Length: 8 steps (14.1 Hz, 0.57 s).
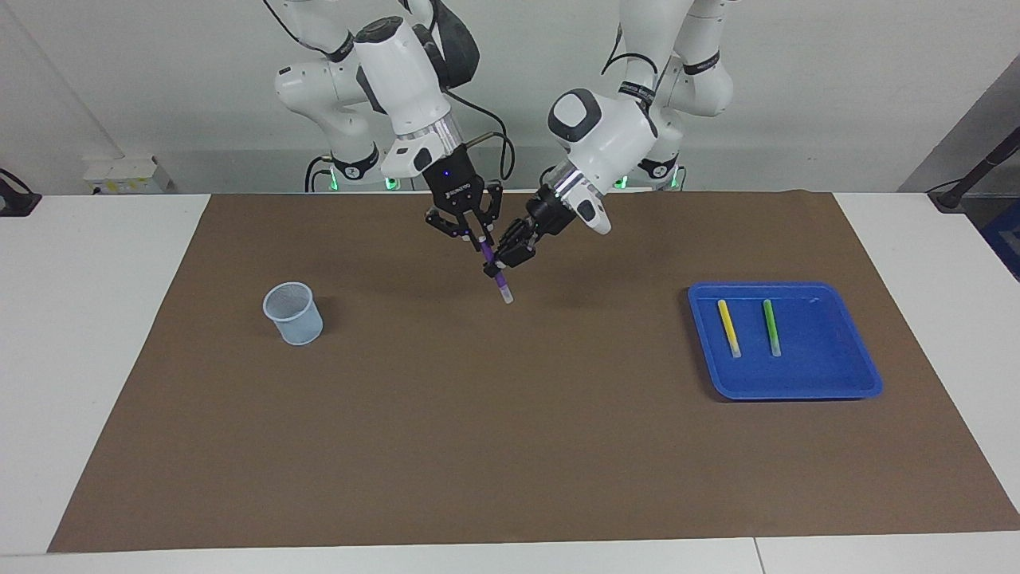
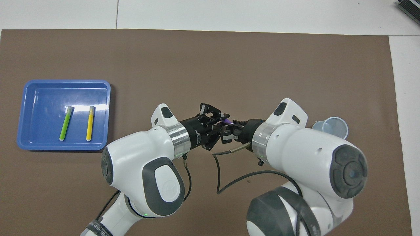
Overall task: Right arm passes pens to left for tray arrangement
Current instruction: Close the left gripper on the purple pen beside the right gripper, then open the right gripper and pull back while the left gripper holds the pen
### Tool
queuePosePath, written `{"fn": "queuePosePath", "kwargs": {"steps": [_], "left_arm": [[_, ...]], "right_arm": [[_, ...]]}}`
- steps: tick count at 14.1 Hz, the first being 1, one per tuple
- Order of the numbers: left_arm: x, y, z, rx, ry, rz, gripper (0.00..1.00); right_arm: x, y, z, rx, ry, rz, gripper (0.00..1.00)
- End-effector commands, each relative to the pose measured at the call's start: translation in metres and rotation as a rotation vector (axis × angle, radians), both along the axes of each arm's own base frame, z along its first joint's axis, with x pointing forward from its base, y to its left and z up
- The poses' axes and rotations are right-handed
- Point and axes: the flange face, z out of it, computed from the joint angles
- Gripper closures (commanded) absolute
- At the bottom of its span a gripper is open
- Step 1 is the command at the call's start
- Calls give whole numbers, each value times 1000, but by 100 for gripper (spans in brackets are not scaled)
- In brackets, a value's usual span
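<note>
Left gripper [image 2: 219, 126] and right gripper [image 2: 229, 128] meet on purple pen [image 2: 226, 121], apparently; two pens lie in tray [image 2: 19, 114].

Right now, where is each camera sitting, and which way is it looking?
Facing view: high across the table, looking at the robots; both arms show in part, claws meeting on the purple pen.
Overhead view: above the robots' end, looking steeply down; both arms come in from the bottom.
Both share: blue tray with yellow pen and green pen, cup, left claw, right claw.

White table [image 1: 103, 335], brown mat [image 1: 478, 414], pale wall [image 1: 837, 80], perhaps evenly lit
</note>
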Motion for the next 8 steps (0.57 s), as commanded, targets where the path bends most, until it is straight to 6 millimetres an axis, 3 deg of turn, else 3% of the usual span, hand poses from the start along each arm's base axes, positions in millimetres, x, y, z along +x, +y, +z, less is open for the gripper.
{"fn": "queuePosePath", "kwargs": {"steps": [1,5,8], "left_arm": [[2,-5,4,-12,-13,-7,100],[10,7,2,-4,-25,-54,100],[14,36,-7,29,-102,-230,100]], "right_arm": [[-1,-7,0,8,32,-8,0],[11,-37,2,-44,107,-16,0],[24,-86,-7,-105,153,19,0]]}}
